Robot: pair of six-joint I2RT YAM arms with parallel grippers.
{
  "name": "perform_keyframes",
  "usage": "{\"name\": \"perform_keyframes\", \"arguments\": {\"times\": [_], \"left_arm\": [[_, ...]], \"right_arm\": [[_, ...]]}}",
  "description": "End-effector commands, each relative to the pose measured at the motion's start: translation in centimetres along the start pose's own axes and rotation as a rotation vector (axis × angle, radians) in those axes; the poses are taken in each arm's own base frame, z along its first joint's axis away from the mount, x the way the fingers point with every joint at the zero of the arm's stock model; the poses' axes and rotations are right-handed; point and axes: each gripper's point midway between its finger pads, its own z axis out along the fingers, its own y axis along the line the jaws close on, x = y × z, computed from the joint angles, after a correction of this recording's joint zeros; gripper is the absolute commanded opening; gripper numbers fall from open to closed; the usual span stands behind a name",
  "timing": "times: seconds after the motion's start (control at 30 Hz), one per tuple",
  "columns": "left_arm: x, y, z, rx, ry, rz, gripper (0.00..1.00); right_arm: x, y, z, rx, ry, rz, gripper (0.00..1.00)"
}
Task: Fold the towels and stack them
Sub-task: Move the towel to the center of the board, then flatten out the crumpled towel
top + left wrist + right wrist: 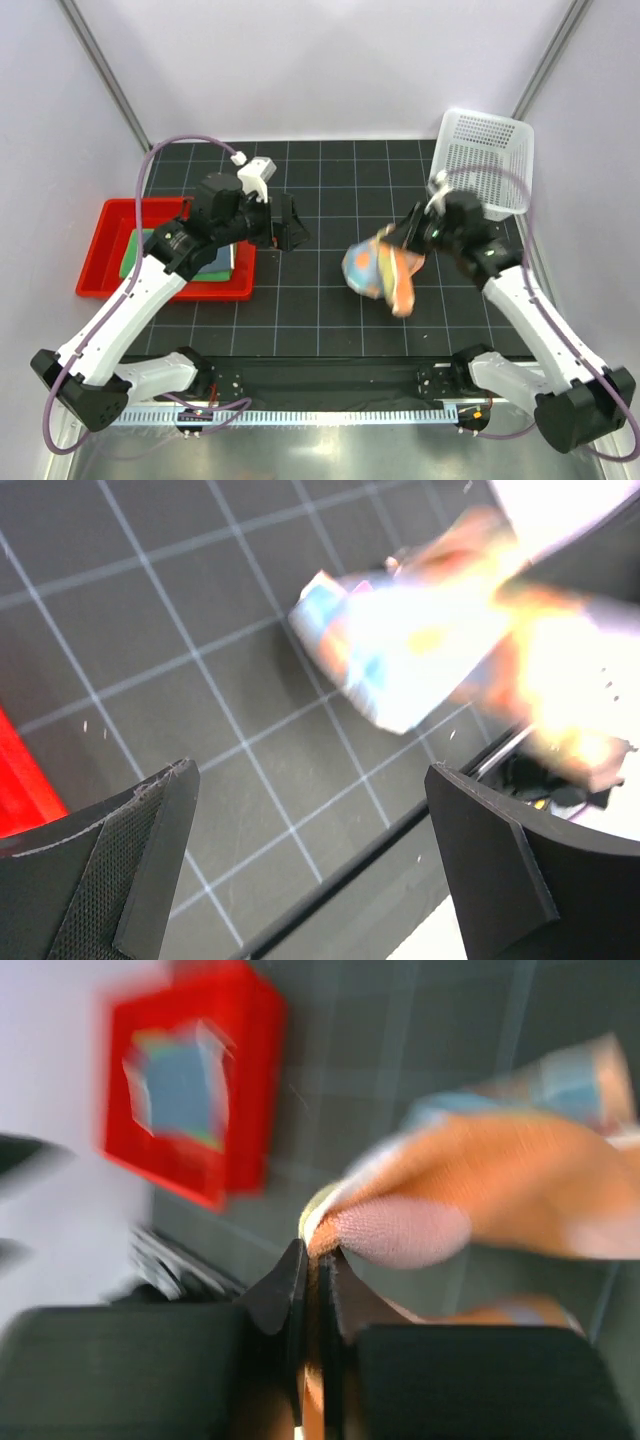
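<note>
My right gripper (406, 243) is shut on an edge of the orange towel (378, 272), which hangs bunched above the mat right of centre. The right wrist view shows the jaws (318, 1252) pinched on a fold of this orange towel (480, 1185). My left gripper (295, 232) stands open over the mat left of centre, holding nothing. From the left wrist, its gripper (310, 775) faces the blurred orange towel (400, 660), well apart from it. A green towel (132, 254) and a dark blue towel (214, 263) lie stacked in the red tray (100, 262), partly hidden by my left arm.
A white mesh basket (486, 160) stands at the back right corner. The red tray (235, 1110) with the blue towel (180, 1080) appears blurred in the right wrist view. The black gridded mat (330, 310) ends at a metal rail near the arm bases.
</note>
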Motion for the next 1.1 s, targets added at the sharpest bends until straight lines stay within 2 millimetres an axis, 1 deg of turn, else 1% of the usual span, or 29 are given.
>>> {"name": "perform_keyframes", "arguments": {"times": [0.0,0.07,0.1,0.13,0.17,0.2,0.23,0.27,0.33,0.37,0.43,0.47,0.5,0.53,0.57,0.6,0.63,0.67,0.7,0.77,0.8,0.83,0.87,0.9,0.93,0.97,1.0,1.03,1.07], "left_arm": [[2.5,0.8,-0.6,-0.020,0.081,-0.013,1.00],[3.9,1.2,-0.1,-0.026,0.123,-0.023,0.99],[4.2,1.3,0.0,-0.026,0.135,-0.030,0.99],[4.5,1.4,0.3,-0.030,0.140,-0.035,0.99],[4.6,1.6,0.8,-0.031,0.142,-0.039,0.99],[4.6,1.7,1.1,-0.036,0.144,-0.047,0.98],[4.5,1.7,1.6,-0.038,0.145,-0.053,0.97],[4.1,1.8,2.7,-0.040,0.144,-0.058,0.97],[3.7,1.9,4.1,-0.044,0.147,-0.068,0.96],[3.6,2.1,5.9,-0.051,0.175,-0.073,0.96],[3.4,1.8,7.7,-0.031,0.207,-0.081,0.94],[3.3,1.5,8.5,-0.016,0.221,-0.090,0.91],[3.4,1.3,10.2,-0.005,0.246,-0.095,0.91],[3.3,1.1,10.9,0.002,0.249,-0.103,0.90],[3.4,1.3,11.6,-0.011,0.253,-0.109,0.90],[4.1,1.8,13.1,-0.028,0.283,-0.123,0.89],[4.3,1.9,13.8,-0.035,0.291,-0.133,0.88],[4.9,2.0,14.5,-0.039,0.310,-0.143,0.88],[5.9,2.3,15.6,-0.044,0.341,-0.152,0.88],[6.9,1.3,16.9,-0.003,0.363,-0.164,0.87],[7.9,1.2,18.0,0.011,0.391,-0.171,0.87],[8.4,-0.2,18.6,0.063,0.400,-0.165,0.87],[8.8,-0.9,19.2,0.090,0.410,-0.163,0.86],[9.5,-1.2,19.8,0.107,0.426,-0.165,0.86],[10.5,-1.4,20.7,0.121,0.455,-0.170,0.86],[11.1,-2.0,21.4,0.140,0.469,-0.174,0.85],[11.7,-2.8,21.6,0.183,0.494,-0.186,0.84],[12.7,-2.7,22.4,0.188,0.521,-0.202,0.81],[12.9,-3.0,22.8,0.200,0.523,-0.210,0.81]], "right_arm": [[7.8,-4.4,2.8,0.089,0.119,0.115,0.16],[11.8,-7.4,3.3,0.164,0.235,0.116,0.25],[12.6,-7.7,3.3,0.169,0.257,0.105,0.42],[13.4,-8.5,2.8,0.211,0.285,0.102,0.52],[12.2,-9.6,2.4,0.284,0.237,0.059,0.57],[12.3,-10.8,1.5,0.366,0.246,0.050,0.61],[10.1,-11.7,1.1,0.456,0.165,0.011,0.63],[9.1,-13.0,0.7,0.533,0.131,-0.026,0.65],[7.0,-14.6,0.3,0.647,0.062,-0.076,0.65],[5.9,-15.8,0.5,0.711,0.032,-0.092,0.64],[4.8,-16.8,1.5,0.717,0.034,-0.109,0.63],[3.8,-18.3,1.5,0.739,0.023,-0.071,0.62],[4.6,-18.7,2.9,0.683,0.088,-0.020,0.61],[4.4,-19.3,3.2,0.666,0.096,0.028,0.61],[4.1,-20.2,3.3,0.667,0.099,0.083,0.61],[4.7,-20.0,4.0,0.641,0.131,0.115,0.61],[4.7,-20.1,4.3,0.648,0.124,0.155,0.63],[4.8,-20.2,4.5,0.653,0.121,0.182,0.68],[5.3,-20.9,4.8,0.679,0.127,0.209,0.69],[6.3,-21.7,5.1,0.701,0.147,0.238,0.70],[6.7,-21.7,5.9,0.672,0.164,0.243,0.70],[7.1,-21.8,6.3,0.649,0.178,0.228,0.69],[7.1,-21.6,6.7,0.614,0.182,0.215,0.66],[6.6,-21.2,7.4,0.570,0.160,0.191,0.61],[6.6,-20.8,7.6,0.537,0.165,0.179,0.53],[6.3,-20.5,7.7,0.513,0.160,0.144,0.33],[5.7,-20.1,8.1,0.484,0.144,0.126,0.24],[5.0,-18.7,8.3,0.421,0.137,0.113,0.18],[4.5,-17.9,8.6,0.376,0.133,0.099,0.08]]}}
